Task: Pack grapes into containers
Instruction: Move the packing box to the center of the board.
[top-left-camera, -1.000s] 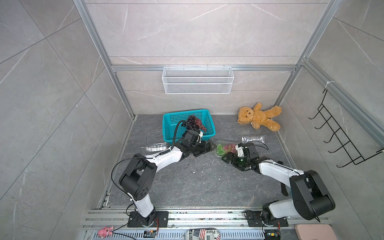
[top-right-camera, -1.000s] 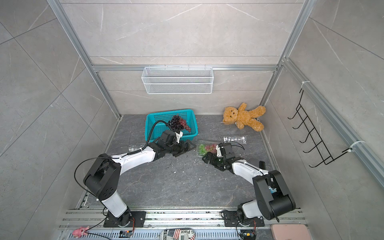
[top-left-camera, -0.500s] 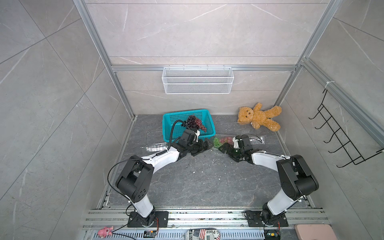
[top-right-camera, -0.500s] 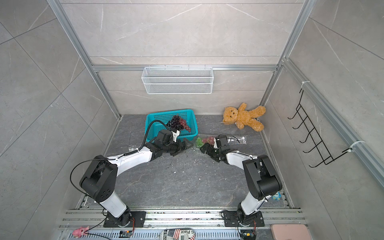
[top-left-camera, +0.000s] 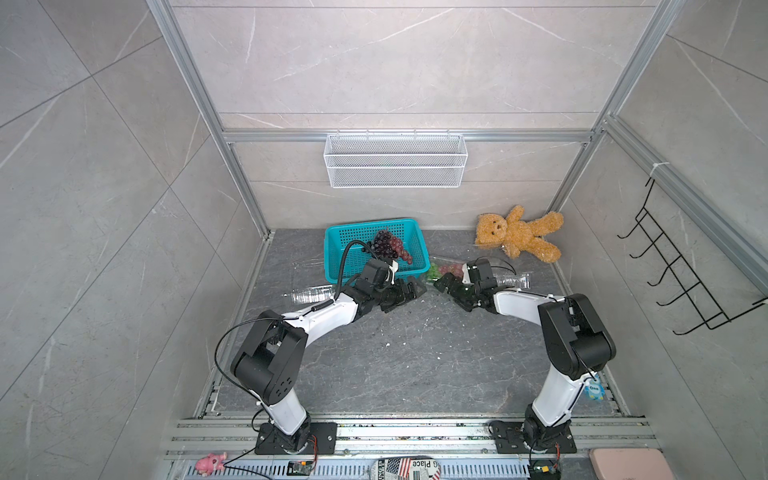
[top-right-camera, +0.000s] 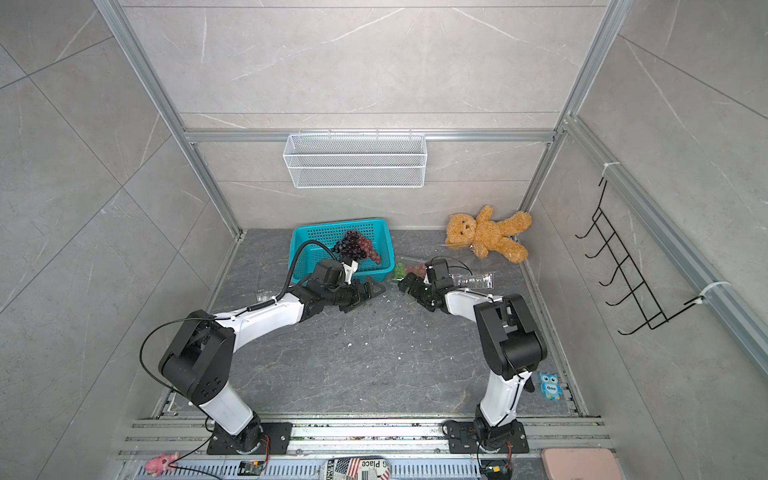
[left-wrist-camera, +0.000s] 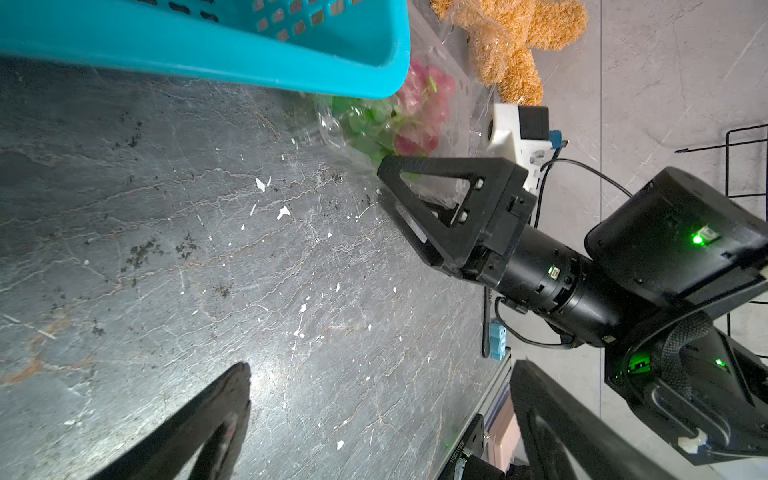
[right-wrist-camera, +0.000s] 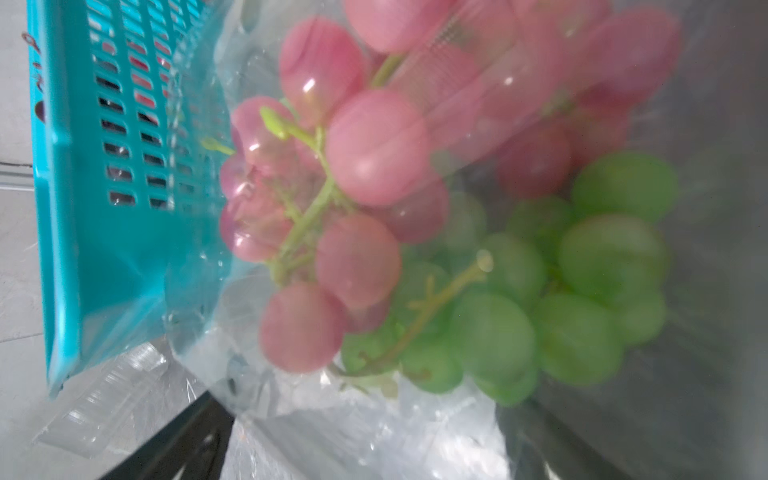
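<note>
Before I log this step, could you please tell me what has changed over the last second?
The right pincer, open, reached farther back, and the clear container of pink and green grapes slid with it up to the teal basket's corner. Nothing was gripped or released. The left pincer, open, the dark grapes in the basket and the teddy bear barely moved.
</note>
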